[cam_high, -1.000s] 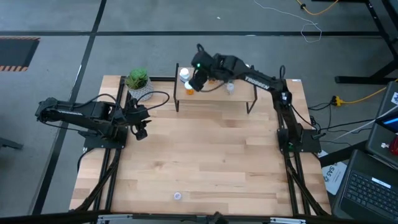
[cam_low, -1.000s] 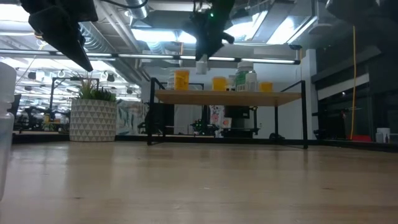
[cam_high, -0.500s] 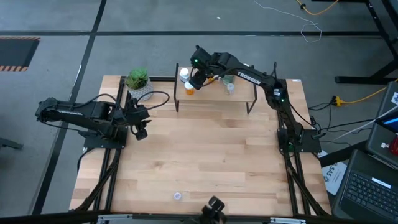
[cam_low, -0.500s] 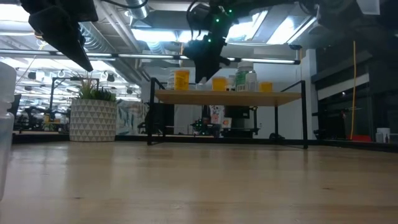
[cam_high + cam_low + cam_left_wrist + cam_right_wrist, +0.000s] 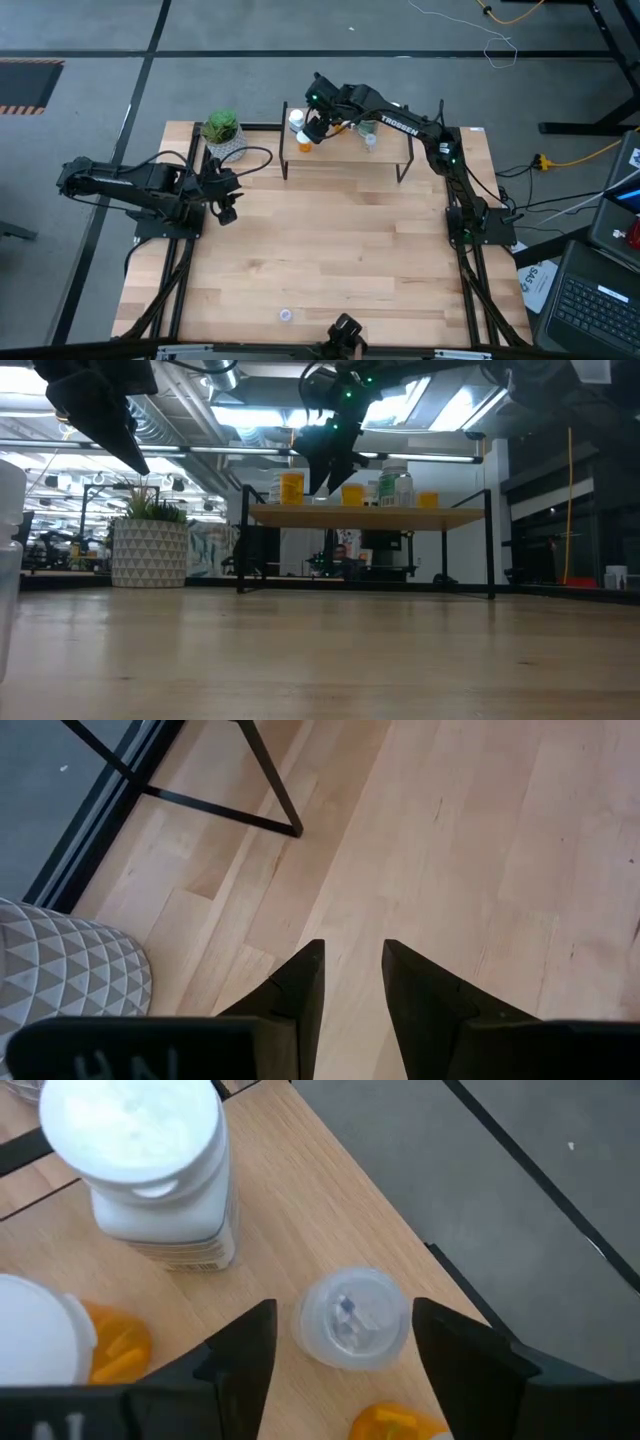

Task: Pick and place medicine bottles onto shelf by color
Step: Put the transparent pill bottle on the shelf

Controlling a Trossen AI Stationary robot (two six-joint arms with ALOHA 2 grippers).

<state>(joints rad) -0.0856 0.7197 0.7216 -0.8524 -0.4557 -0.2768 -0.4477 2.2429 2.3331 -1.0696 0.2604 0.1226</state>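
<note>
1. a tiny clear bottle (image 5: 352, 1320) stands on the shelf (image 5: 345, 152), between the right gripper (image 5: 345, 1342) fingers, which are spread and seemingly clear of it.
2. several bottles are shelved; one small bottle (image 5: 286, 315) waits near the table's front edge.
3. the left gripper (image 5: 350, 982), slightly parted and empty, hovers beside the plant pot (image 5: 224, 140).

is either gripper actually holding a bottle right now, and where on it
No. The right gripper stands open around a small clear bottle on the shelf, fingers clear of its sides. The left gripper is empty.
</note>
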